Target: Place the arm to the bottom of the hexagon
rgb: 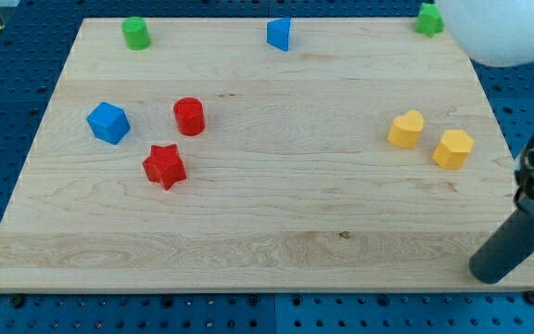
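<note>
The yellow hexagon block lies at the view's right on the wooden board. A yellow heart-shaped block sits just to its left. My tip is the lower end of the dark rod at the view's bottom right. It rests near the board's bottom right corner, well below the hexagon and slightly to its right, apart from every block.
A red cylinder, a red star and a blue cube cluster at the left. A green block, a blue block and another green block line the top edge. A white rounded object fills the top right corner.
</note>
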